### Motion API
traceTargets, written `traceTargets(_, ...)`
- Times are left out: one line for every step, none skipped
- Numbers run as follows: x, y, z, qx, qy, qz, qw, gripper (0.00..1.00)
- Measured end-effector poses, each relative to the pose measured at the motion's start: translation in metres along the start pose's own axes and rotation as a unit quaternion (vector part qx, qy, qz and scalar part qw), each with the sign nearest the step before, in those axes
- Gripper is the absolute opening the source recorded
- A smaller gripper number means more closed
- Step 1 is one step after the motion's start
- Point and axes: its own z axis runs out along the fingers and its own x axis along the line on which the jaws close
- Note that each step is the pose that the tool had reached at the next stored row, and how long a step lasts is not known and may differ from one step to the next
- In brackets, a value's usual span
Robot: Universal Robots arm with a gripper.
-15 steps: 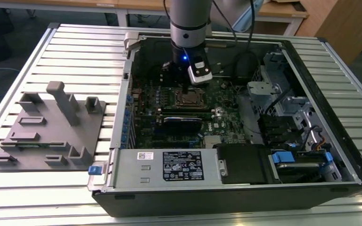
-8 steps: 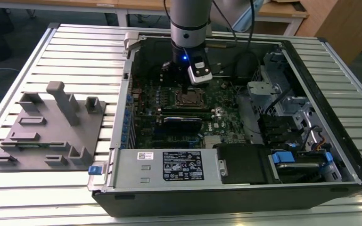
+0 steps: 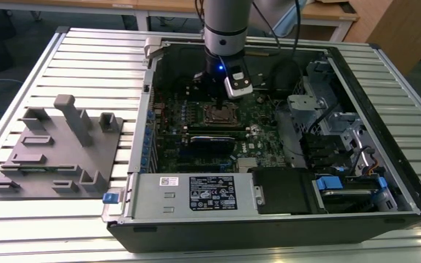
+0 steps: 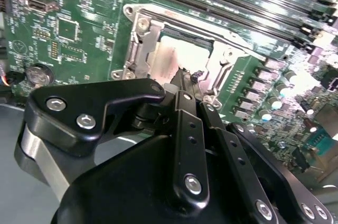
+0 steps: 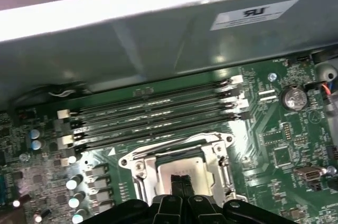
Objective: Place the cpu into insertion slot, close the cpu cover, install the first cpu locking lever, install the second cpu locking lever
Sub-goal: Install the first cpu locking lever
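The cpu, with its pale metal top, lies in the insertion slot on the green motherboard. The silvery cpu cover lies flat around it as a frame. My gripper hangs straight over the socket, its black fingers shut together. The tips sit at the cpu's top, near one edge of the cover window, with nothing held between them. I cannot tell how the locking levers stand.
The open computer case lies on a slatted table. Long black memory slots run beside the socket, with the case wall just beyond. A power supply sits in front, a drive cage on the exterior view's right, and a grey fixture on its left.
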Motion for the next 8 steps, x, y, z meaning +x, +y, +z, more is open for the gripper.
traceTargets(-0.0016,0.0004,0.0002,0.0002,0.0,0.0,1.0,0.1)
traceTargets(-0.0031,0.0007,0.0004,0.0005,-0.0001,0.0,1.0,0.1)
traceTargets(-0.0046,0.001,0.0005,0.001,-0.0002,-0.001,1.0,0.1)
traceTargets(-0.0057,0.0013,0.0007,0.0016,-0.0003,-0.001,1.0,0.1)
traceTargets(-0.0067,0.0015,0.0008,0.0024,-0.0005,-0.001,1.0,0.1)
traceTargets(-0.0075,0.0017,0.001,0.0031,-0.0006,-0.001,1.0,0.1)
traceTargets(-0.0081,0.0018,0.0011,0.004,-0.0008,-0.001,1.0,0.1)
traceTargets(-0.0085,0.0019,0.0011,0.0049,-0.001,-0.002,1.0,0.1)
